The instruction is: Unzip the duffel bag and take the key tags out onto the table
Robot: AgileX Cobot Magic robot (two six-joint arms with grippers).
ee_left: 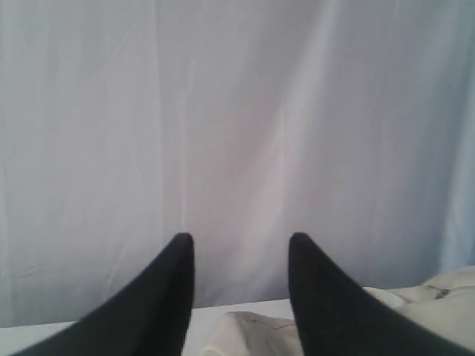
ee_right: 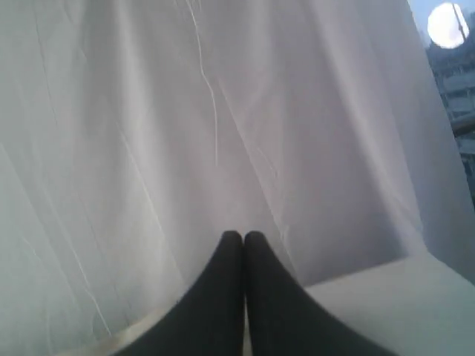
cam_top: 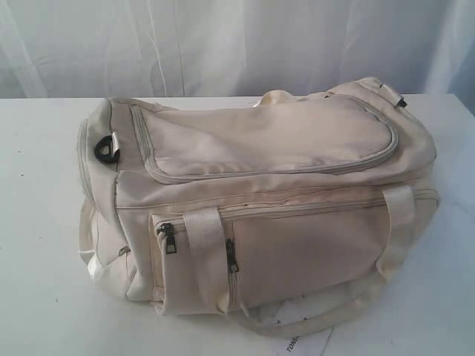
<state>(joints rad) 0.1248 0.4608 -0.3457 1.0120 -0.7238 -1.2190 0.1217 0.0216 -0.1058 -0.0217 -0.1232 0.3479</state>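
Note:
The cream duffel bag (cam_top: 260,200) lies across the white table (cam_top: 37,222), all its zippers closed, with dark metal pulls (cam_top: 168,236) on the front pockets and webbing handles (cam_top: 204,259). The key tags are hidden from every view. Neither gripper appears in the exterior view. In the left wrist view my left gripper (ee_left: 241,239) is open, held high and facing the curtain, with a bit of the bag (ee_left: 252,334) low between its black fingers. My right gripper (ee_right: 243,236) is shut on nothing, also facing the curtain above the table's edge.
A white curtain (cam_top: 223,44) hangs behind the table. A printed paper tag (cam_top: 293,343) pokes out under the bag's front strap. A dark plastic ring (cam_top: 107,148) sits at the bag's left end. A bright window patch (ee_right: 449,26) shows past the curtain.

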